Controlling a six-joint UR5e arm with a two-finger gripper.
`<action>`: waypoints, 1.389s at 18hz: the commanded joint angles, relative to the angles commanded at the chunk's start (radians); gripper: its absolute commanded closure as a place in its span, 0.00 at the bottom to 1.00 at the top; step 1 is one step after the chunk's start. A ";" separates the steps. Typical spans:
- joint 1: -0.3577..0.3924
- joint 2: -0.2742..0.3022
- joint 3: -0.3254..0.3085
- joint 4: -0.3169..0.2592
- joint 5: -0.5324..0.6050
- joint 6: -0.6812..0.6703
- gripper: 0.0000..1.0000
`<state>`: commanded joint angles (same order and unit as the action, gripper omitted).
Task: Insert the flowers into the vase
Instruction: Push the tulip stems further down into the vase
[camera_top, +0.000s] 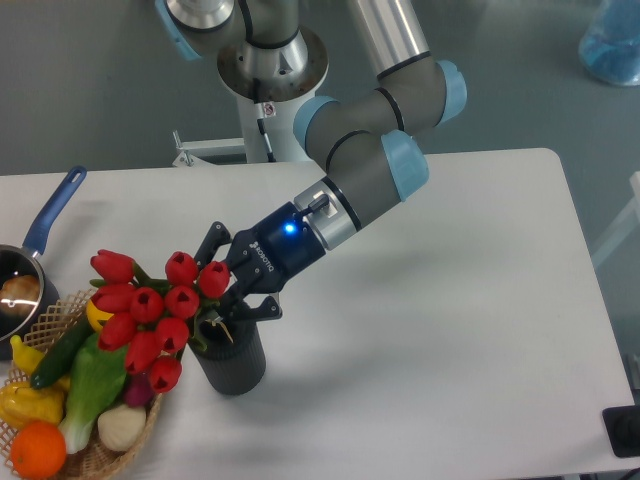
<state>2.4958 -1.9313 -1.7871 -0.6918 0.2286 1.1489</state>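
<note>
- The flowers (150, 315), red tulips with closed buds, lie tilted: their long axis runs from the stem ends at the mouth of the vase (232, 362) up and away to the left, with the buds fanned out over the wicker basket (120, 445) and its near edge.
- The stems meet the vase at its round mouth; whether their tips are inside it or only at the rim cannot be told, because the gripper and the leaves hide that spot.
- The gripper (228, 300) sits just above and behind the vase's mouth, reaching down from the upper right, and its dark fingers are clenched around the stems just below the nearest buds.
- The vase stands upright on the white table (450, 330), dark and ribbed, right beside the basket's right edge.
- The basket, left of the vase, holds toy produce: an orange fruit (38, 449), a yellow piece (25, 400), a dark green one (62, 352), a pale green leafy one (92, 385) and a whitish bulb (122, 427).
- Farther left of the vase, a blue-handled pan (30, 260) sits at the picture's left edge with something pale inside.
- To the right of the vase the tabletop runs wide to its rounded far corner and right edge; the arm's base stands behind the table, up from the vase.
- The vase is near the table's front edge.
</note>
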 joint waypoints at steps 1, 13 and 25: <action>-0.002 -0.002 0.000 0.000 0.000 0.000 0.67; 0.006 -0.026 -0.021 0.000 -0.025 0.072 0.67; 0.011 -0.028 -0.052 0.002 -0.025 0.114 0.67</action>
<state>2.5065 -1.9589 -1.8392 -0.6903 0.2040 1.2625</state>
